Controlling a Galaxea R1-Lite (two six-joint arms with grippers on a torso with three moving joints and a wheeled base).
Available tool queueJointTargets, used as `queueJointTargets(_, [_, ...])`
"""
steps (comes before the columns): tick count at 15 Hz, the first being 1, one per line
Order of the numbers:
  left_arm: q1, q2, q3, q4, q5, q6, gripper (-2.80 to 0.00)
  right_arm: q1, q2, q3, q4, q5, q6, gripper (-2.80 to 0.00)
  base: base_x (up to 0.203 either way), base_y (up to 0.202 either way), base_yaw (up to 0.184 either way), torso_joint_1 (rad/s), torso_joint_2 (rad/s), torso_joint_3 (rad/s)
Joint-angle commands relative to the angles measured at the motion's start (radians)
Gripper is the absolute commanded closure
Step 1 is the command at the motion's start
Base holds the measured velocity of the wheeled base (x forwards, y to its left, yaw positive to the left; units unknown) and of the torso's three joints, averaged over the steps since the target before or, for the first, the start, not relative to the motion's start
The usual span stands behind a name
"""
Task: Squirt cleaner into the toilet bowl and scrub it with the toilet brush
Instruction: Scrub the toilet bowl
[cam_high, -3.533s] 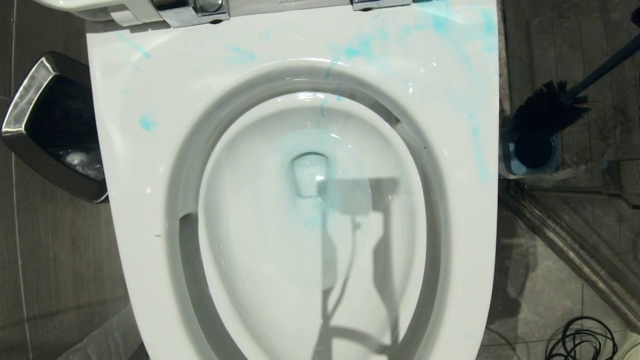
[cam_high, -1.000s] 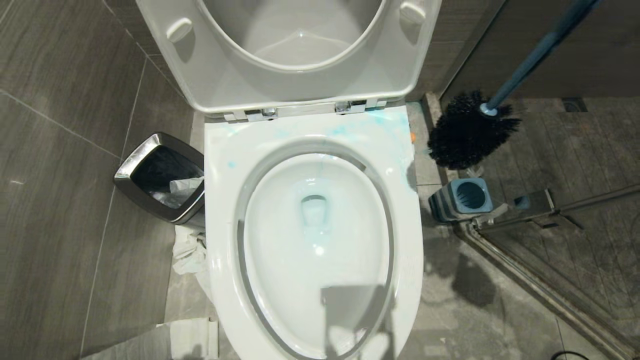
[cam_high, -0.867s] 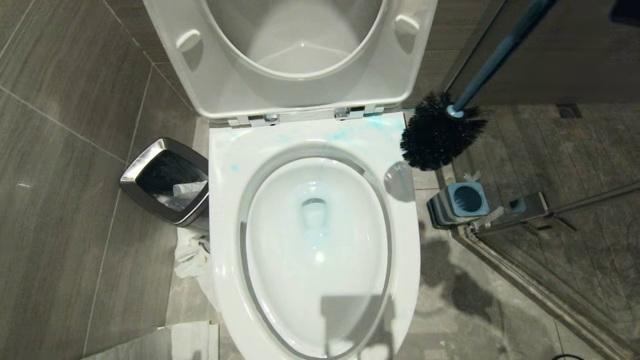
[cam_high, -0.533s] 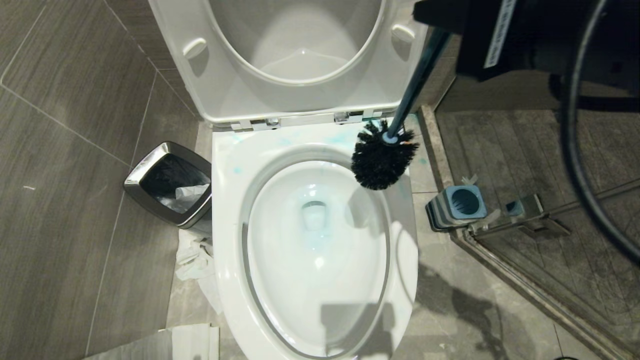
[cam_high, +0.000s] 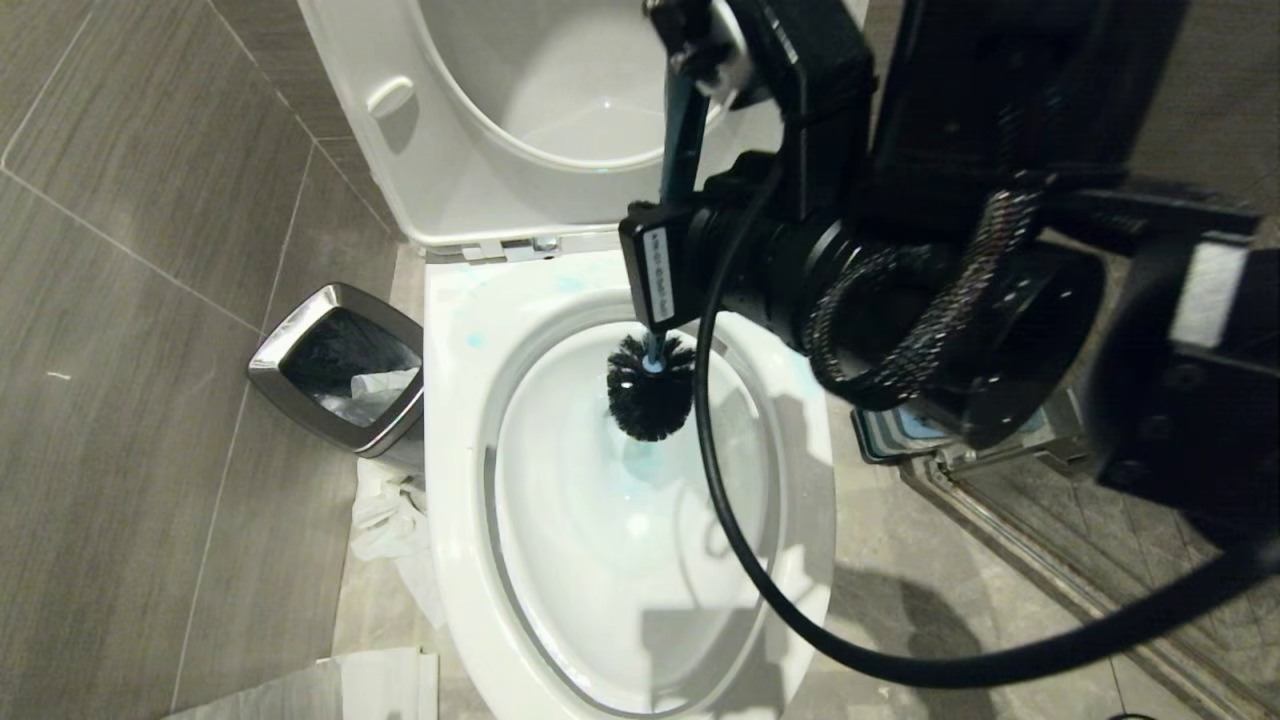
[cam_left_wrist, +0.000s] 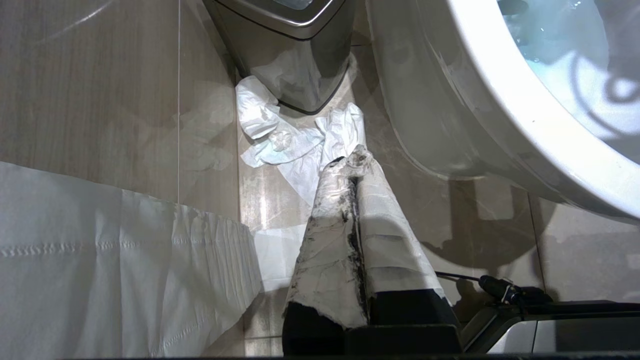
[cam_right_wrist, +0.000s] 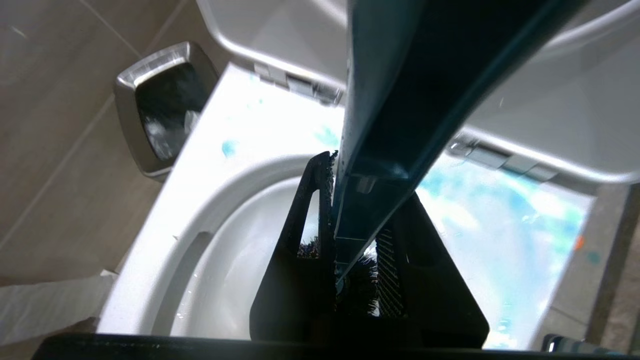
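On the grey tiled bathroom floor (cam_high: 150, 300), the large glossy white ceramic toilet bowl (cam_high: 455, 480) was pictured from above with its white plastic seat and lid (cam_high: 440, 190) raised against the wall behind, and pale blue smears were seen on the back of the rim and in the water of the oval basin. Much of the head view's right side was filled by the black right arm (cam_high: 950, 300), from which a thick black cable (cam_high: 730, 520) looped across the basin. The right gripper (cam_right_wrist: 350, 240) was shown clamped on the long slim dusty-blue handle of the toilet brush (cam_high: 650, 385), with a ridged black finger (cam_right_wrist: 387, 270) pressed to either side of the shaft; the handle was held steeply, nearly upright, and the dark bristle head was hung inside the bowl's opening, toward the back of the basin above the drain, though contact with the ceramic could not be confirmed. Beside the bowl on the robot's left, a small chrome-rimmed waste bin (cam_high: 335, 370) with a dark liner was seen standing on the tiles, with crumpled white tissue paper (cam_left_wrist: 295, 140) lying at its foot and a flat white paper sheet (cam_left_wrist: 115, 260) spread nearer the robot. Low by the bowl's outer wall, the left gripper (cam_left_wrist: 352, 170) was parked, its two white-wrapped fingers (cam_left_wrist: 330, 240) pressed together on nothing.
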Motion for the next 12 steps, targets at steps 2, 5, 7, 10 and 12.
queueJointTargets(2, [0.001, 0.002, 0.000, 0.000, 0.000, 0.003, 0.00, -0.077, 0.182, 0.005, -0.047, 0.026, 0.027, 0.00, 0.000, 0.000, 0.000, 0.000, 0.00, 0.000])
queueJointTargets(5, [0.001, 0.002, 0.000, 0.000, 0.000, 0.003, 0.00, -0.145, 0.293, -0.007, -0.123, 0.046, 0.033, 0.00, 0.000, 0.000, 0.000, 0.000, 0.00, 0.000])
queueJointTargets(7, [0.001, 0.002, 0.002, 0.000, -0.002, 0.006, 0.00, -0.177, 0.349, -0.069, -0.157, 0.056, 0.027, 0.00, 0.000, 0.000, 0.000, 0.000, 0.00, 0.000])
queueJointTargets(10, [0.001, 0.002, 0.002, 0.000, -0.002, 0.006, 0.00, -0.188, 0.436, -0.178, -0.165, 0.058, 0.026, 0.00, 0.000, 0.000, 0.000, 0.000, 0.00, 0.000])
queueJointTargets(12, [0.001, 0.002, 0.002, 0.000, -0.002, 0.007, 0.00, -0.188, 0.488, -0.226, -0.165, 0.055, 0.025, 0.00, 0.000, 0.000, 0.000, 0.000, 0.00, 0.000])
